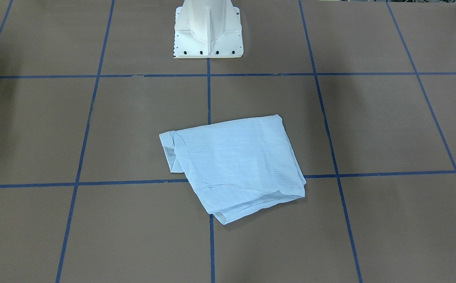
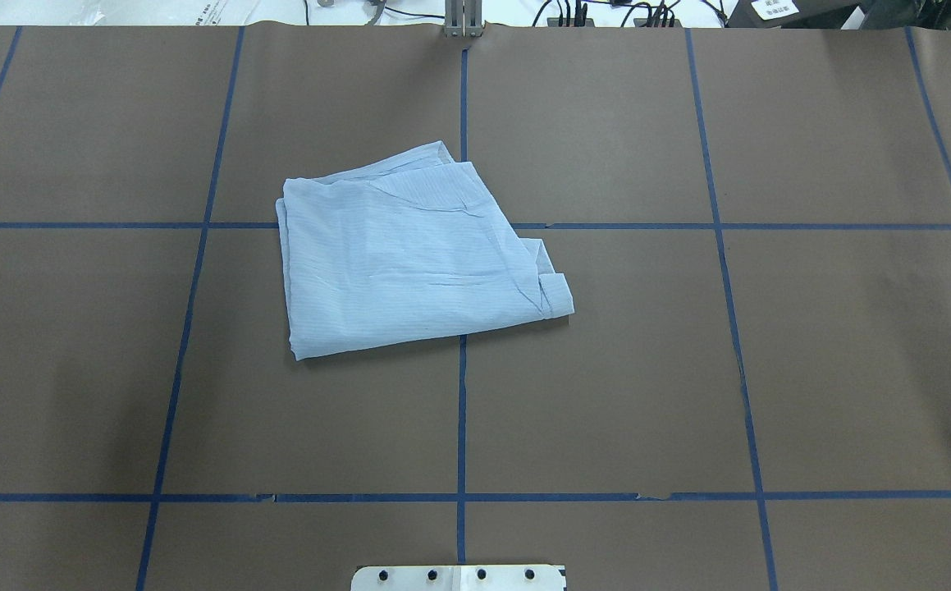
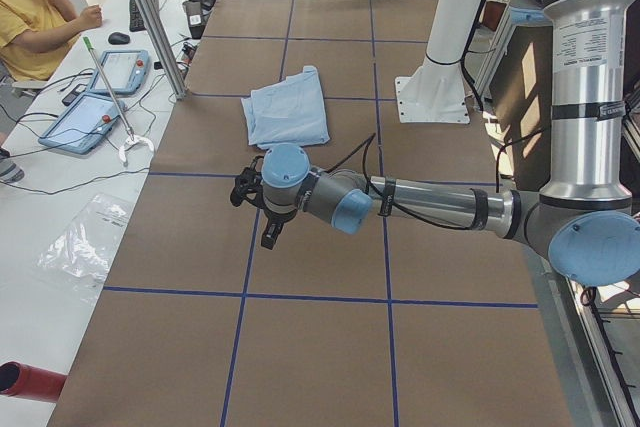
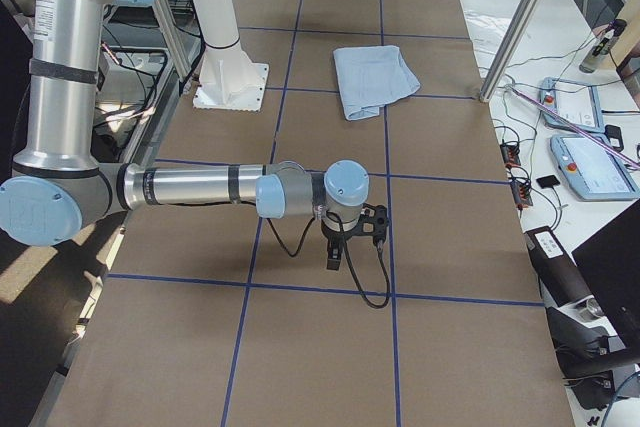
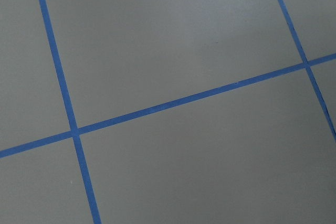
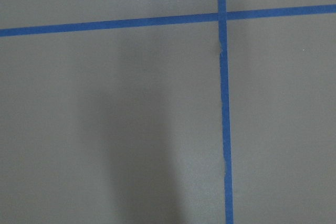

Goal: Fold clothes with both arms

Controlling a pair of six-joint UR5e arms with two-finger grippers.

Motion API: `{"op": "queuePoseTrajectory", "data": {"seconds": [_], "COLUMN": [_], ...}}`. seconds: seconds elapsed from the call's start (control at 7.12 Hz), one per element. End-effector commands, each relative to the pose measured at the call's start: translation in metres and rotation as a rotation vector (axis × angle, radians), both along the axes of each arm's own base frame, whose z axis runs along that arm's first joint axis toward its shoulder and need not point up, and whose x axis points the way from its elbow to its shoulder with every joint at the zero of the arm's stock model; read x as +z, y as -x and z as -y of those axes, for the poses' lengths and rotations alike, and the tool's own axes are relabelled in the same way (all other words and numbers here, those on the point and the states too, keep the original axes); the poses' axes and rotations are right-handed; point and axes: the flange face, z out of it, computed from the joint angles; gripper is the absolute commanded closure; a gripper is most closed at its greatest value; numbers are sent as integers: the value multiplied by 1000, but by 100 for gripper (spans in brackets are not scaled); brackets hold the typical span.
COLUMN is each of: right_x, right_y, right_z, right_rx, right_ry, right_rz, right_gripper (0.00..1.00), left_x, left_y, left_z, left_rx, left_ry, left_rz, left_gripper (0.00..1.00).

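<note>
Thin light-blue striped shirt (image 2: 409, 254): folded compact, mid-bench; I judge folding nearly done. Black left hand (image 3: 268, 237), right hand (image 4: 333, 257): near bench ends; whether open or closed, I cannot tell.

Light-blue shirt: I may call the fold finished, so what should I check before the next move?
1. Thin light-blue striped shirt folded compactly: ok.
2. Its layers aligned: not ok; a lower layer juts out along one edge.
3. Black two-finger left gripper clear of the shirt: ok.
4. Black two-finger right gripper clear of the shirt: ok.
5. Both grippers' fingers open: cannot tell.
</note>
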Motion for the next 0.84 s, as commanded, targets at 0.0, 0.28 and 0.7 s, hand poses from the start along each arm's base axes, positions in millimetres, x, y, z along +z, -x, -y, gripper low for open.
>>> {"op": "queuePoseTrajectory", "data": {"seconds": [0.0,0.28,0.7], "right_x": [-1,-1,-2], "right_y": [0,0,0], "right_z": [0,0,0], "right_rx": [0,1,3], "right_ry": [-2,0,2], "right_rz": [1,1,18], "right_gripper": [0,0,0], "left_x": [0,1,0], "left_y": [0,1,1], "left_z": [0,0,0], "left_rx": [0,-4,-4], "left_ry": [-1,3,-2], "left_rz": [3,5,6], "left_gripper": [0,0,0]}}
